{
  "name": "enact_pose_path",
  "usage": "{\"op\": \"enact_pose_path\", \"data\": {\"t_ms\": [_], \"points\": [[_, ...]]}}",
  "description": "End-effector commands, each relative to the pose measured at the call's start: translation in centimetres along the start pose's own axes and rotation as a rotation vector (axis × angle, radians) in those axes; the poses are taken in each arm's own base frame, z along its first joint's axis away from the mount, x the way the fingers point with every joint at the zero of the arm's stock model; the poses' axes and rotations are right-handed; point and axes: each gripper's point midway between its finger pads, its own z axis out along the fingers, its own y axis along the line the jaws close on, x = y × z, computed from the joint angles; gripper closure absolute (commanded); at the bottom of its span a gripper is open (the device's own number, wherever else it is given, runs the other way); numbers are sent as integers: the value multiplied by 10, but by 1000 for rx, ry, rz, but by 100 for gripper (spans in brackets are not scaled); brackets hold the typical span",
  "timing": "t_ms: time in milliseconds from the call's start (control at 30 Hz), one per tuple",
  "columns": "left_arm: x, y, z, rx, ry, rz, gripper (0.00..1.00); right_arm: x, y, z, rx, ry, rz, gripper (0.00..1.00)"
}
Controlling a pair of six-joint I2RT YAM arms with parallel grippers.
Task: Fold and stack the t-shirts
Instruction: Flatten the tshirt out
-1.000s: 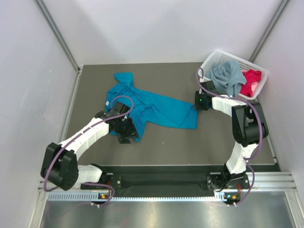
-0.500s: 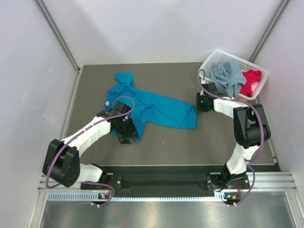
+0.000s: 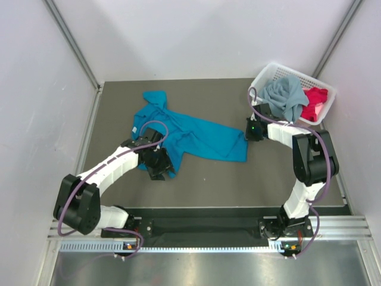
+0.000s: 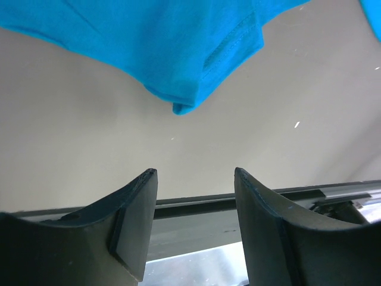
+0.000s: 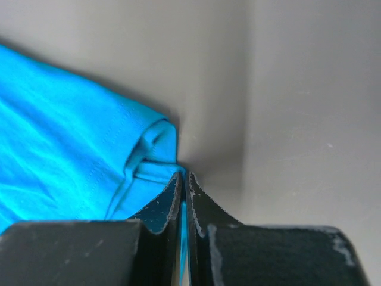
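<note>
A bright teal-blue t-shirt (image 3: 199, 140) lies spread and crumpled across the middle of the table. My right gripper (image 3: 247, 134) sits at its right-hand corner, and in the right wrist view the jaws (image 5: 184, 177) are shut on a thin fold of the teal hem (image 5: 152, 170). My left gripper (image 3: 158, 173) is at the shirt's near-left edge. It stands open (image 4: 193, 179) with nothing between its fingers, a teal sleeve tip (image 4: 181, 104) lying just off their tips. A dusty grey-blue t-shirt (image 3: 286, 98) and a red-pink t-shirt (image 3: 314, 104) are bunched in the basket.
The white lattice basket (image 3: 268, 71) stands at the back right corner, close behind my right arm. Grey walls enclose the table on three sides. A metal rail (image 3: 208, 226) runs along the near edge.
My right gripper has shut on the teal t-shirt's right corner. The left arm has barely shifted, and the shirt lies as before.
</note>
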Motion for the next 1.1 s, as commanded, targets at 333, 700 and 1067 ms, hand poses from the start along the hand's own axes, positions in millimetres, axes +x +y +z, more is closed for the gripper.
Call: {"op": "enact_pose_path", "data": {"t_ms": [333, 700, 1067], "points": [[-7, 7, 28, -3, -4, -86, 41, -32, 24, -63, 21, -73, -85, 100], [-29, 10, 50, -35, -90, -68, 46, -31, 41, -87, -20, -109, -112, 100], [-32, -2, 57, 9, -65, -52, 97, -32, 40, -101, 11, -140, -125, 100]]}}
